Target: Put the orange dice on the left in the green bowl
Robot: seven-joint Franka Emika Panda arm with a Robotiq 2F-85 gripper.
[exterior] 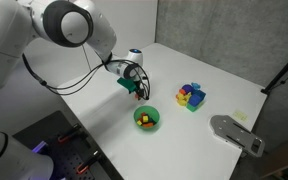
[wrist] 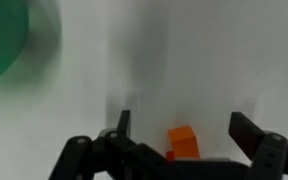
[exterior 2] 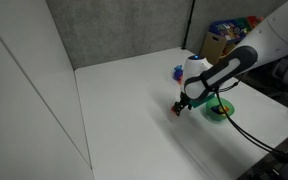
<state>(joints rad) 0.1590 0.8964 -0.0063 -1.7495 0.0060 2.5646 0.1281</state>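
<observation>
The orange dice (wrist: 183,142) is a small orange cube resting on the white table, seen in the wrist view between my gripper's two fingers. My gripper (wrist: 180,120) is open and straddles it, with a gap on each side. In both exterior views the gripper (exterior: 134,90) (exterior 2: 181,105) is low over the table, a short way from the green bowl (exterior: 146,118) (exterior 2: 220,108). The bowl's rim also shows at the top left of the wrist view (wrist: 14,45). The bowl holds some small coloured pieces.
A cluster of yellow, blue, purple and red blocks (exterior: 191,96) sits beyond the bowl. A flat grey device (exterior: 234,132) lies near the table's edge. A box of colourful items (exterior 2: 229,35) stands behind the table. A grey wall backs the scene.
</observation>
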